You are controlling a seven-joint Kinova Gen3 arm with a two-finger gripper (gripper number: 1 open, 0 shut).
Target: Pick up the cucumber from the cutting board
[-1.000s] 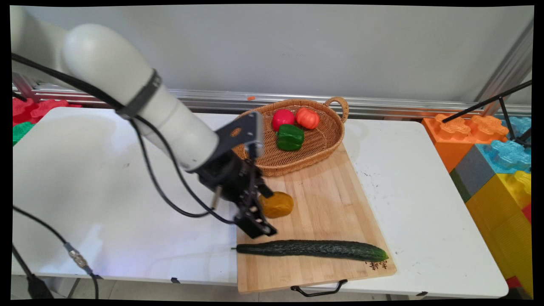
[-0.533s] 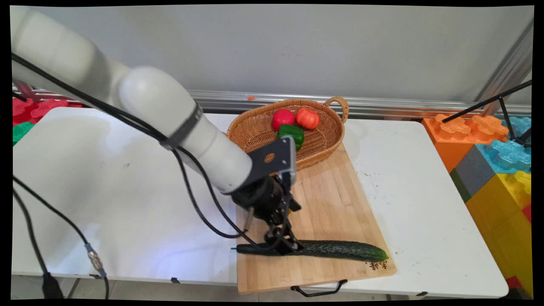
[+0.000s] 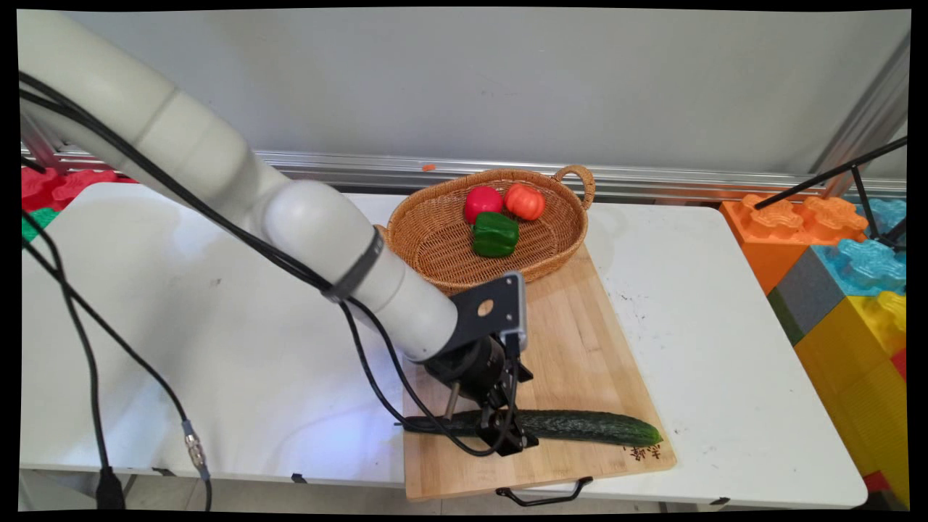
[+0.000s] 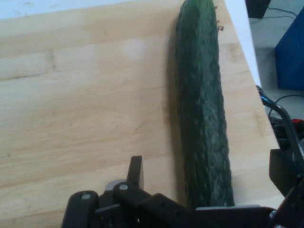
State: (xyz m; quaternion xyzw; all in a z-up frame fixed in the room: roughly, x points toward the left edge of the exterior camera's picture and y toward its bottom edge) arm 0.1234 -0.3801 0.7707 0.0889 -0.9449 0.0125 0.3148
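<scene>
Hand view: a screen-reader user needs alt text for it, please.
A long, dark green, bumpy cucumber lies on a pale wooden cutting board, running away from the camera. The black two-finger tool is open, one finger on the cucumber's left and one on its right.

The arm reaches further toward four o'clock across the table than it did a second ago. Then, the gripper [image 3: 510,435] sat beside an orange-yellow vegetable on the wooden cutting board [image 3: 580,348]; now it is down at the cucumber [image 3: 580,426], over the cucumber's left part, with one finger [image 4: 136,172] above the board just beside it. The arm's body now covers the spot where the orange-yellow vegetable lay, so that vegetable is out of sight. The green pepper [image 3: 495,234] in the wicker basket [image 3: 435,232], partly hidden half a second ago, shows in full.
</scene>
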